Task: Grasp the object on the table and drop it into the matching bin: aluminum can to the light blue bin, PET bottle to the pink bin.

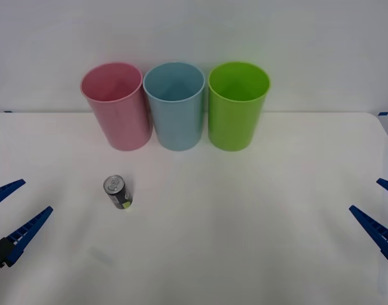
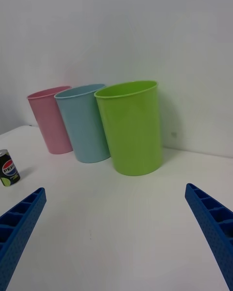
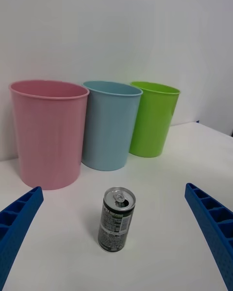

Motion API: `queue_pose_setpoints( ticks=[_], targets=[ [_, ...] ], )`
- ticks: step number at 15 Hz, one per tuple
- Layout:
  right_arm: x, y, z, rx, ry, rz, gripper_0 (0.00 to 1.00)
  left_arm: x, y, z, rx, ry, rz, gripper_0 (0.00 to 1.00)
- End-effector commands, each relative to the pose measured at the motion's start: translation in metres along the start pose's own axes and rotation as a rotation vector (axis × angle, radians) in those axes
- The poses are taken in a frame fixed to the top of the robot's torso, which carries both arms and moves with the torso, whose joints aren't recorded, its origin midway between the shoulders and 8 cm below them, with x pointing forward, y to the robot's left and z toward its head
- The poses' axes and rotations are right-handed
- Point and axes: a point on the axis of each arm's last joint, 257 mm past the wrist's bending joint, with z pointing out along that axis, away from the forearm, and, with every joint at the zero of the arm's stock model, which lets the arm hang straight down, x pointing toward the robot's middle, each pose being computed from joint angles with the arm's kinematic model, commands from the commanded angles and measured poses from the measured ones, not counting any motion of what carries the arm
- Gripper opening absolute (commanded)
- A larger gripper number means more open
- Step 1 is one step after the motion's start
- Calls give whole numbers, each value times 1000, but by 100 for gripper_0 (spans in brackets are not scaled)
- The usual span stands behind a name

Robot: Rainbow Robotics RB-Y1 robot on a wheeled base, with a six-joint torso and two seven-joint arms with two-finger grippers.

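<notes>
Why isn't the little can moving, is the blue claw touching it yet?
Apart. In the left wrist view, the aluminum can stands alone on the table between the open left gripper fingers, white tabletop showing on both sides.

A lab-style test bench here: a wide, plain white tabletop (image 1: 257,210) runs up to a bare white wall, with small blue tape marks at its far corners. Ahead of the left gripper (image 1: 9,213) stand three identical tapered plastic bins in a tidy row, tall pink bin (image 1: 116,107), light blue bin (image 1: 175,106), lime green bin (image 1: 237,105). No household clutter, just a staged setup.
</notes>
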Motion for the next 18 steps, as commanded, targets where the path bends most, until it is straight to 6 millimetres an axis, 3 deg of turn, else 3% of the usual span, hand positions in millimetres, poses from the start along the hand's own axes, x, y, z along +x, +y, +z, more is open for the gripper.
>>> queue_pose_setpoints(
  ticks=[1,5,9,18],
  targets=[
    [0,0,0,0,0,0,100,0,0,0,0,0,0,100],
    [0,0,0,0,0,0,100,-6,1,6,-38,-42,5,100],
    [0,0,0,0,0,0,100,-1,3,1,-59,-28,17,100],
    [0,0,0,0,0,0,100,34,-12,-20,-69,65,40,100]
  ],
)
